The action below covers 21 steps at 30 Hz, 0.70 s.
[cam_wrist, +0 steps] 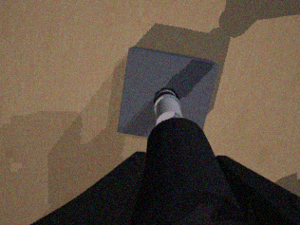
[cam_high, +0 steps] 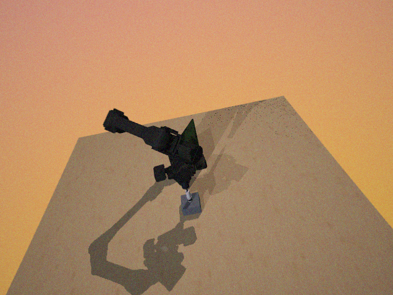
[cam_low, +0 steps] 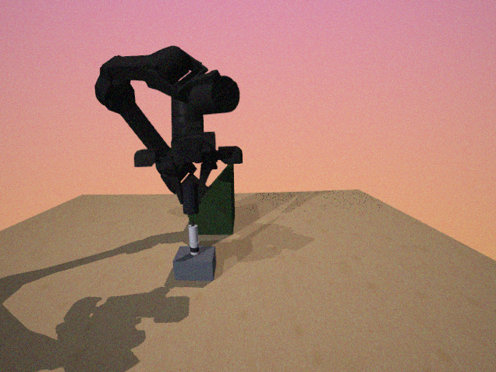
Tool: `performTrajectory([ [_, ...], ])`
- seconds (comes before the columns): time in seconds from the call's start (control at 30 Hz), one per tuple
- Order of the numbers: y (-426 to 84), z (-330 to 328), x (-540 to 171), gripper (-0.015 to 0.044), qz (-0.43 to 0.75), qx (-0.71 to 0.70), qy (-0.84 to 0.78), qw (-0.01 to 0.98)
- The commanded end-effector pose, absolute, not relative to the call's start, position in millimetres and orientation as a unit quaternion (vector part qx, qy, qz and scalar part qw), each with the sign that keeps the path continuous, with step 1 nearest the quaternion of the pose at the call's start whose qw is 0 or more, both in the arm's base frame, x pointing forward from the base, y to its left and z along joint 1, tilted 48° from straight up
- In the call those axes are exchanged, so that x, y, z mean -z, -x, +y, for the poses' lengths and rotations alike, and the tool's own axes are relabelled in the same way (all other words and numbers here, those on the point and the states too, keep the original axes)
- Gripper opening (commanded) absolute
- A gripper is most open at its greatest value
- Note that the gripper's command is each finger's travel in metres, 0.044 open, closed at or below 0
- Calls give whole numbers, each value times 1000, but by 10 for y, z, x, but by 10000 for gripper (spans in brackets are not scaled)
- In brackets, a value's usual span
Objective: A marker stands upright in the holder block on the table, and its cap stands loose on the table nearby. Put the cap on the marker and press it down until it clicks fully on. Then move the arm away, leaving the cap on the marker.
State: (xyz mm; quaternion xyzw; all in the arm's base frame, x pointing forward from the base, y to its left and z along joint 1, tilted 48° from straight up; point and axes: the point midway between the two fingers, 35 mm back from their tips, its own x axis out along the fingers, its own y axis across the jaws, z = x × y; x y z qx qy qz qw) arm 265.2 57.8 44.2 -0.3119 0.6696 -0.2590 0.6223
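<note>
One marker (cam_low: pixel 193 236) stands in one holder block (cam_low: pixel 194 263); one dark cap (cam_low: pixel 190 197) sits directly above it, and one green wedge (cam_low: pixel 218 206) stands behind the block.
</note>
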Motion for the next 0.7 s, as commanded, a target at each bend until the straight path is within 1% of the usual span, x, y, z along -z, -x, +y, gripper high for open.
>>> performTrajectory([
  [0.0, -2652, 569, -414, 0, 669, 261, 308, 624],
  [0.67, -2658, 379, -234, 0, 669, 261, 308, 624],
])
